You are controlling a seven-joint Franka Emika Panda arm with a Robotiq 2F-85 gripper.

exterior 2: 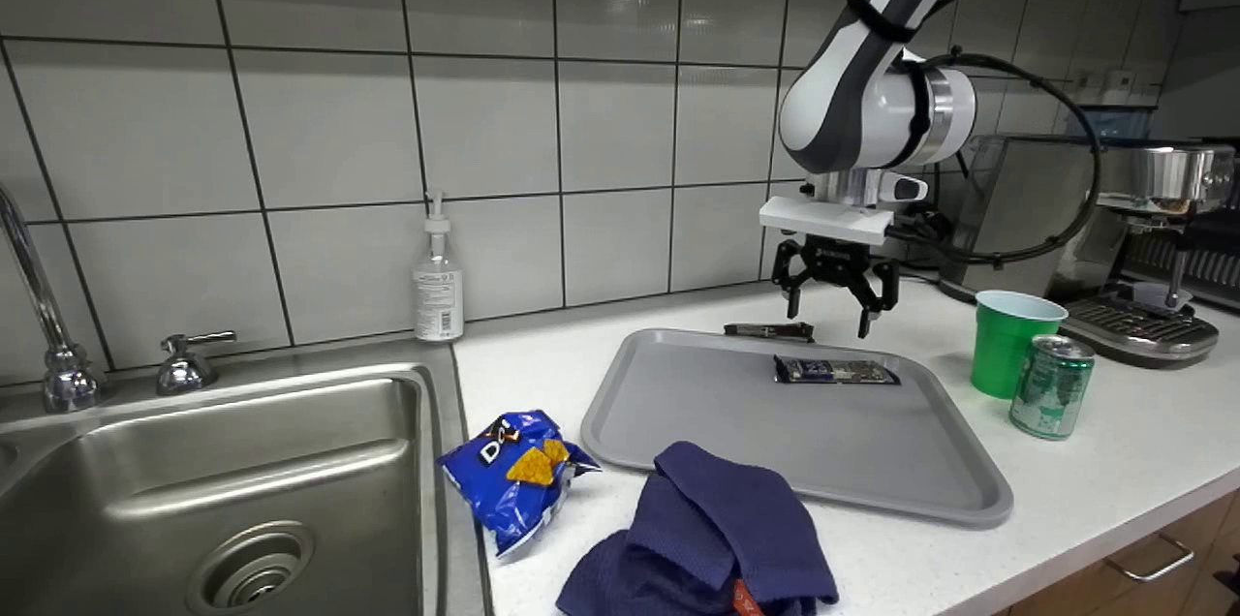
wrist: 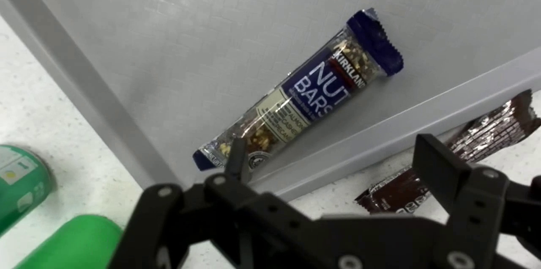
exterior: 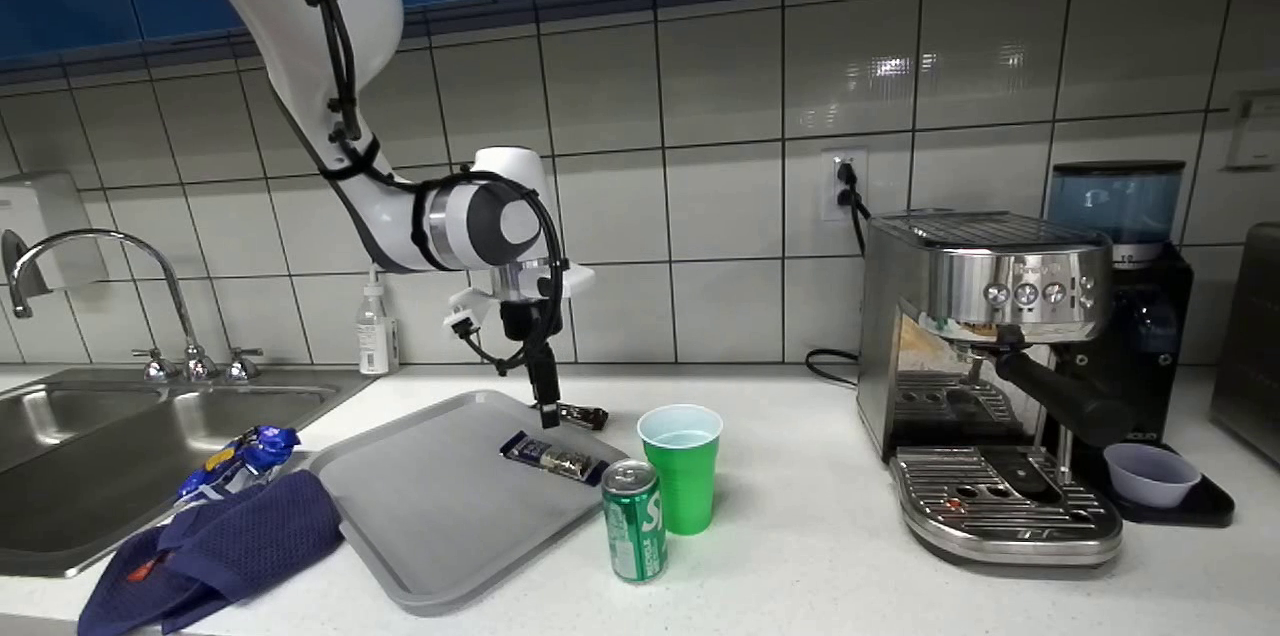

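hand (exterior: 546,414): in an exterior view, hanging edge-on above the back part of the tray (exterior: 450,486), so its spread cannot be judged there
nut bar (exterior: 553,457): flat on the tray, below and a little in front of the hand
can (exterior: 634,521) and cup (exterior: 683,466): upright just beside each other on the surface (exterior: 790,556), off the tray
fingers (exterior 2: 793,301): in an exterior view, wide apart, nothing between them
brown bar (exterior 2: 768,332): on the surface, just behind the tray
chips (exterior 2: 523,471) and cloth (exterior 2: 722,539): near the tray, towards the sink (exterior 2: 291,403)
tray rim (wrist: 380,140): in the wrist view, runs between the two bars, nut bar inside, brown bar outside
bars: neither gripped; as a judgement, the handling looks early, with the nut bar already on the tray, no hold taken on either and no lift begun
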